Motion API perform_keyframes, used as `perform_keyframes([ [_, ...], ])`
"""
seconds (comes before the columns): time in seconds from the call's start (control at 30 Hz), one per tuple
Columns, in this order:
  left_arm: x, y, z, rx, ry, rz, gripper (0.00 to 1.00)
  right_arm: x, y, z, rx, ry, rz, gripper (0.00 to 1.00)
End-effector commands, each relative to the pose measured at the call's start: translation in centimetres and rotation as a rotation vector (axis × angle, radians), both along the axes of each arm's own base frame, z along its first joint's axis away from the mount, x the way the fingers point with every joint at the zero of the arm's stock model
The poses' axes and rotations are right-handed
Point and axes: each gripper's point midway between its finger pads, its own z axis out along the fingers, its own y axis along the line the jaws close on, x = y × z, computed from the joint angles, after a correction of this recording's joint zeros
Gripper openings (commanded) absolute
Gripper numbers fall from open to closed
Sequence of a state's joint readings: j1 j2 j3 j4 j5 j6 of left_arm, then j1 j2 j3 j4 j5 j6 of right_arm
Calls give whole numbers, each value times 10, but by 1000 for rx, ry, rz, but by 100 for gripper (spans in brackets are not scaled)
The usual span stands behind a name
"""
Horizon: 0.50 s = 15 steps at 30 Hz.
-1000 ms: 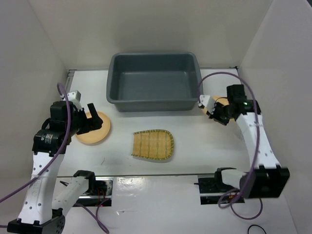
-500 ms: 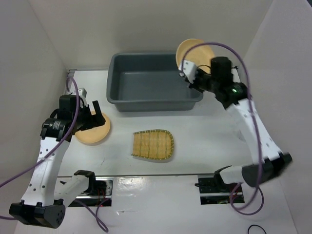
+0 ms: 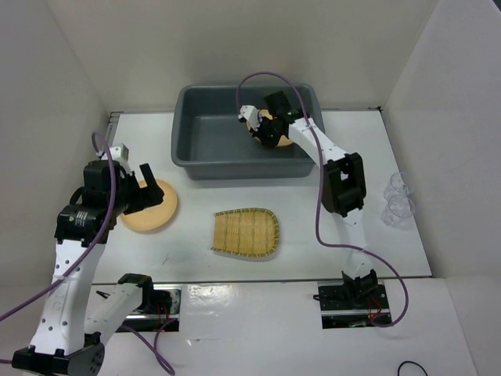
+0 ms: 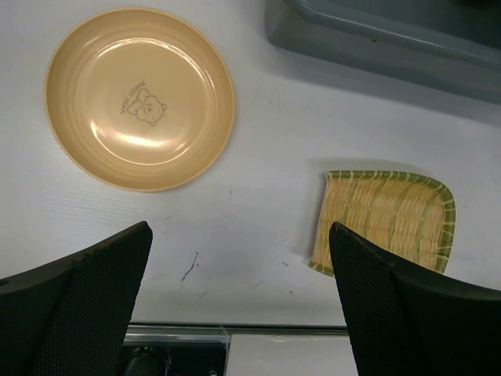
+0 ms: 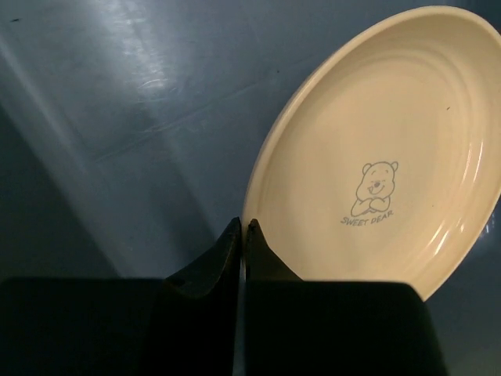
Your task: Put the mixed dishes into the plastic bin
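My right gripper is shut on the rim of a yellow-orange plate and holds it tilted inside the dark grey plastic bin. In the right wrist view the fingertips pinch the plate's edge over the bin's floor. My left gripper is open and empty above the second plate. That plate lies flat, ahead of the open gripper. The woven tray lies on the table's middle, also in the left wrist view. A clear glass stands at the right.
A second clear glass stands just in front of the first. White walls close in the table on the left, back and right. The bin's near corner shows in the left wrist view.
My right arm has swung the plate from above the bin's far right corner down into the bin. The two glasses are now uncovered. My left gripper has shifted slightly over its plate.
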<state>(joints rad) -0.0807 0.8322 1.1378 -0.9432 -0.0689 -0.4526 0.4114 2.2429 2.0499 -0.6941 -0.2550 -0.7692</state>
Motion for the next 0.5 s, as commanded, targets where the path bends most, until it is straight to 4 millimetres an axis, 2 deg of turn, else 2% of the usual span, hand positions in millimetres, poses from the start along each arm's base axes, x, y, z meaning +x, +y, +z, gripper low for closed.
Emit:
perform_keyframes([
  [0.0, 4, 6, 1, 1, -10, 46, 100, 28, -4, 28, 14, -75, -39, 0],
  [0.07, 4, 7, -3, 2, 11, 59, 100, 32, -16, 16, -2, -40, -60, 0],
  [0.17, 10, 8, -16, 15, 77, 66, 100, 31, -19, 0, -35, -18, -47, 0],
  [0.23, 13, 8, -22, 18, 104, 66, 100, 29, -20, -5, -40, -7, -46, 0],
  [0.27, 16, 8, -28, 21, 132, 65, 100, 29, -20, 2, -35, -18, -47, 1],
  [0.33, 18, 6, -33, 17, 154, 59, 100, 18, -24, -6, -50, 17, -46, 9],
  [0.37, 18, 6, -33, 17, 154, 59, 100, 10, -28, -17, -70, 43, -35, 11],
  [0.4, 16, 6, -34, 18, 163, 59, 100, 9, -30, -11, -73, 26, -42, 13],
  [0.47, 15, 8, -32, 24, 152, 65, 100, 7, -31, -5, -65, 6, -43, 25],
])
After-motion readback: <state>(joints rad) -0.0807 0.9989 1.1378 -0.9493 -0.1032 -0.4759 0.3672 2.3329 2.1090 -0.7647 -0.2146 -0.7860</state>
